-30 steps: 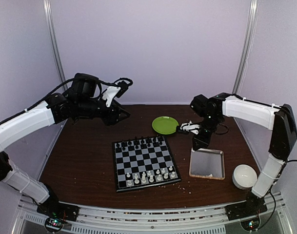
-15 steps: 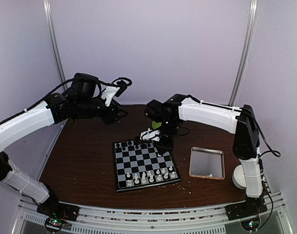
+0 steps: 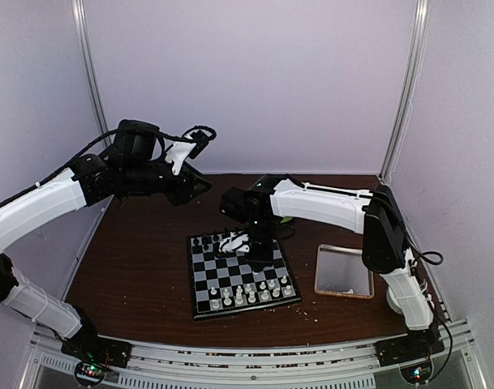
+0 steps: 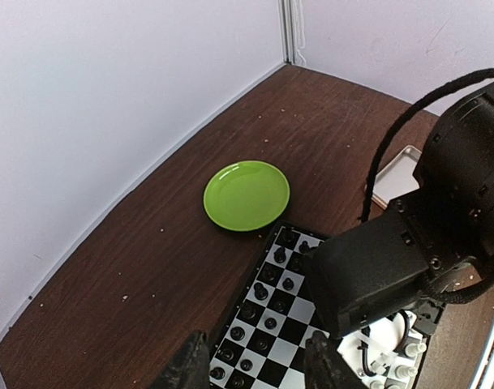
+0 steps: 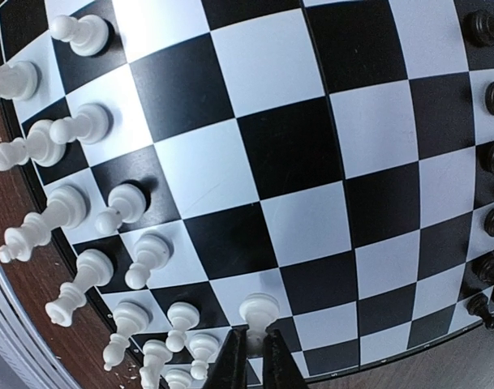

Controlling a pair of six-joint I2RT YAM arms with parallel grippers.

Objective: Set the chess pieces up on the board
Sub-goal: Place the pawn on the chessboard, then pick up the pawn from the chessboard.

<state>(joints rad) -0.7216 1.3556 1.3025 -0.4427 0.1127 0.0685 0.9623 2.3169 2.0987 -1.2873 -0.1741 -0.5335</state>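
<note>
Your right gripper [image 5: 252,361] pinches a white pawn [image 5: 259,310] over the board [image 5: 287,146]; your left gripper [image 4: 256,366] hangs far left of it, fingers spread, holding nothing.

R arm [image 4: 409,251] hides much of board [image 4: 267,328] in L wrist view.

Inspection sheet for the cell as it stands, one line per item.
Surface: brown table, crumbs scattered.
Job's things: board central; white pieces on its near side, black pieces on its far side; one pawn in the right gripper.
Clutter: green plate beyond the board; tray to its right.
Grippers: right gripper shut on pawn, over board; left gripper open, empty, raised.
Cables: black cable loops at left wrist; no snag seen.
Surroundings: pale walls, metal posts.
</note>
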